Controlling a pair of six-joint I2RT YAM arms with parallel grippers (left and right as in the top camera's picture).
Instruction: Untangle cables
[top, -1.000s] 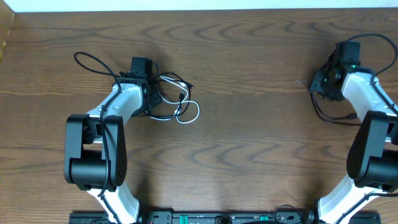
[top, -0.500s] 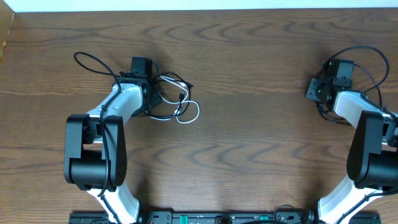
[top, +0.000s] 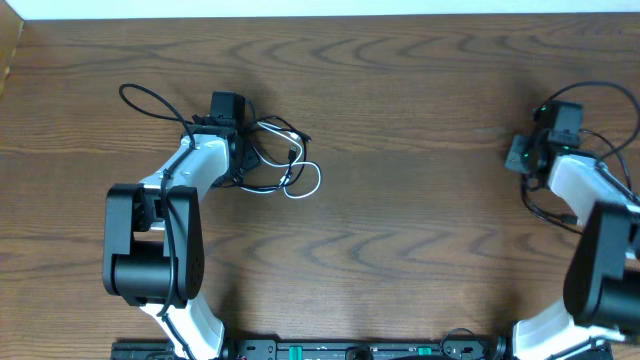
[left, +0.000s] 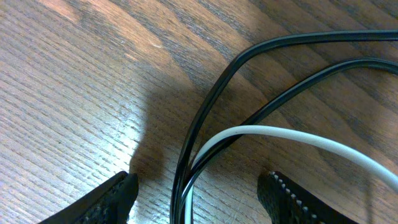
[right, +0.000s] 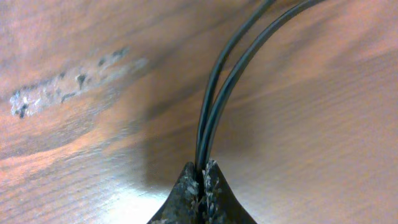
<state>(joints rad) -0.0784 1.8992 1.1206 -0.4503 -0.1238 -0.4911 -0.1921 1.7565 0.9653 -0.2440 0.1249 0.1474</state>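
A tangle of the black cable (top: 262, 187) and the white cable (top: 308, 186) lies left of centre. My left gripper (top: 243, 160) hangs over the tangle. In the left wrist view the left gripper (left: 199, 190) is open, and black strands (left: 211, 106) and a white strand (left: 292, 137) pass between its fingertips (left: 121, 190) without touching them. My right gripper (top: 520, 155) is at the far right. In the right wrist view the right gripper (right: 200, 171) is shut on two thin black strands (right: 227, 81).
More thin black cord (top: 545, 212) loops on the wooden table (top: 400, 220) beside the right arm (top: 600, 260). The left arm (top: 155, 240) fills the near left. A scuffed patch (right: 68, 90) marks the wood near the right gripper.
My right gripper has shut on the black strands and shifted a little toward the near edge. The left arm and the tangle have not moved.
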